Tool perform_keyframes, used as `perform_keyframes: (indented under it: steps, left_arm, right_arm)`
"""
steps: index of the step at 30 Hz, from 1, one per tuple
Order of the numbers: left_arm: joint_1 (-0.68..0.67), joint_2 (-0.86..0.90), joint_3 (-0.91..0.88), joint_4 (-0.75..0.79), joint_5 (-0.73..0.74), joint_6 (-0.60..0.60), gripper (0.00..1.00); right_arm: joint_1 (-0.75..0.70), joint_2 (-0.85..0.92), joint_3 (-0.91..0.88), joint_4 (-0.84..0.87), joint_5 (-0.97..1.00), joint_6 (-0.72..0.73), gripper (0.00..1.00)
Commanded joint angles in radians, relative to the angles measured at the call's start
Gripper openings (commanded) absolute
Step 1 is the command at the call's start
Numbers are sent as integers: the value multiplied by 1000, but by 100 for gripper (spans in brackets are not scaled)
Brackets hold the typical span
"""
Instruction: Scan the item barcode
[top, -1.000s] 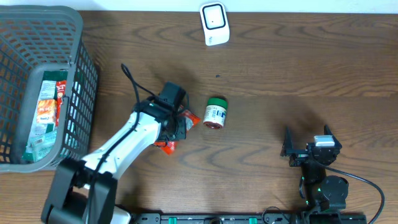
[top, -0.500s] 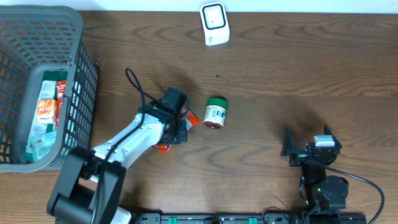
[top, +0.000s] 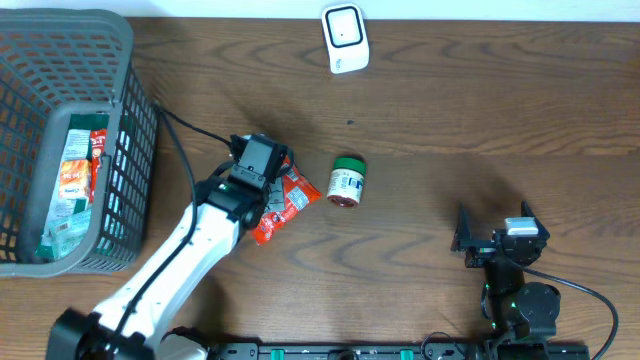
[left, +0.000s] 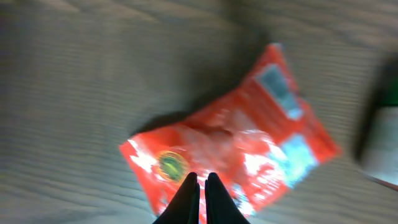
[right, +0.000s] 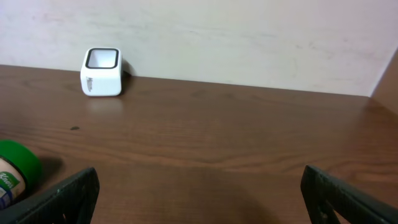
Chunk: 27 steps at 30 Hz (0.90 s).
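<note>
A red snack packet (top: 290, 203) lies flat on the wooden table, and fills the blurred left wrist view (left: 236, 149). My left gripper (top: 268, 188) hovers over its left part, fingers pressed together (left: 201, 179) with nothing visible between them. A small jar with a green lid (top: 347, 181) lies on its side just right of the packet, also seen at the left edge of the right wrist view (right: 12, 171). The white barcode scanner (top: 345, 38) stands at the table's far edge (right: 101, 73). My right gripper (top: 493, 232) rests open near the front right (right: 202, 186), holding nothing.
A grey mesh basket (top: 100, 30) with several packets inside stands at the left of the table. The left arm's black cable loops between the basket and the gripper. A pale wall runs behind the scanner.
The left arm has swung and drawn back to the upper left, uncovering more of the red packet, which stays on the table. The right arm has not moved.
</note>
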<state>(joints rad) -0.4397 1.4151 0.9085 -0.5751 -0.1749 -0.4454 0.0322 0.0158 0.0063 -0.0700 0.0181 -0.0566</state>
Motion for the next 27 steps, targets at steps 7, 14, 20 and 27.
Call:
perform_keyframes:
  steps: [7,14,20,27]
  left_arm:
    - [113,186,-6,84,-130,0,8]
    - [153,213,-7,101,124,7,8]
    - [148,213,-7,47,375,5,9]
    - [150,211,-7,31,357,29,11]
  right_arm:
    - [0,-3,-1,-3,-1,-9,99]
    - [0,-3,-1,-3,-1,-9,99]
    - [0,-3,-1,-3,-1,-9,99]
    - [0,-3,-1,-3,-1,-9,99]
